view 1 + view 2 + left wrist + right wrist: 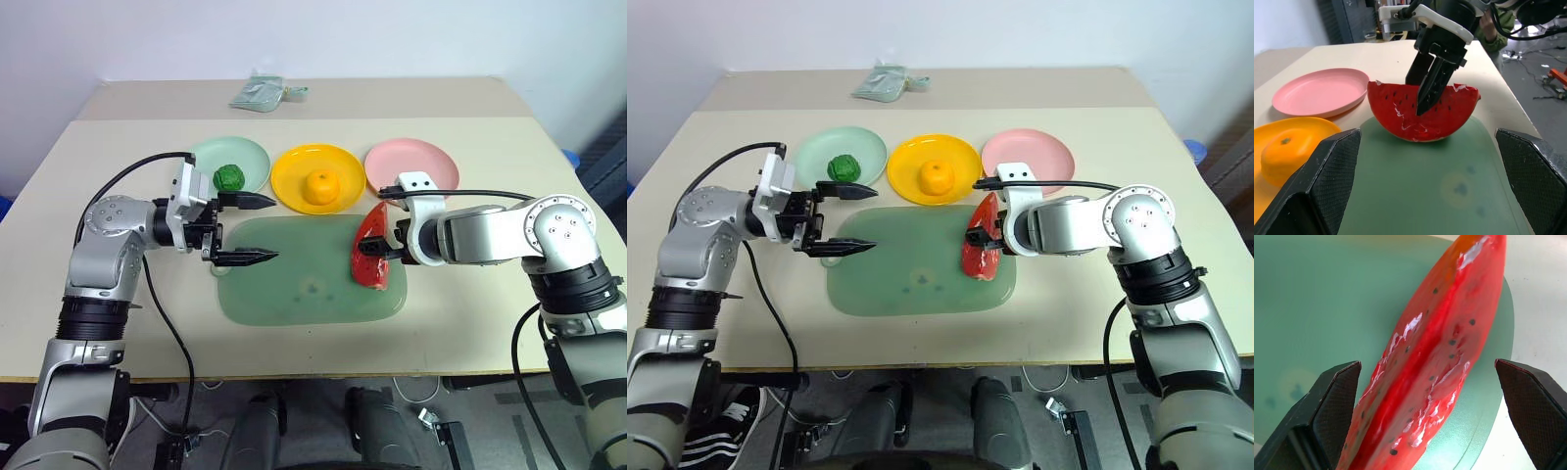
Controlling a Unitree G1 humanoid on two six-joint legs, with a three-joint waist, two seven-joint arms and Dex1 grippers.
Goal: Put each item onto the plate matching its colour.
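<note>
Watermelon wedge (371, 257): it stands on its rind on the right end of the green mat (294, 284). It is red with dark seeds. Its flat sides face left and right.

Right gripper (389, 240): it sits right over the watermelon wedge, pointing down at it. Its two black fingers are wide apart. In the right wrist view the wedge stands in the gap between them, one finger (1327, 421) on each flat side. The fingers are not squeezing the wedge. I cannot tell if a fingertip touches it.

Left gripper (257, 230): it hangs above the left end of the green mat and points to the right, toward the wedge. Its fingers are wide apart and hold nothing. It is well apart from the wedge.

Green bumpy ball (228, 178): it lies on the mint green plate (250, 157), just behind the left gripper.

Orange mandarin (321, 186): it lies in the middle of the yellow plate (289, 176).

Pink plate (421, 162): it has nothing on it. It sits just behind the right gripper and near the wedge.

Plates: all three stand in a row behind the green mat, mint green on the left, yellow in the middle, pink on the right.

Table (118, 157): pale tan. A small crumpled greenish bag (260, 91) lies at its far edge.
</note>
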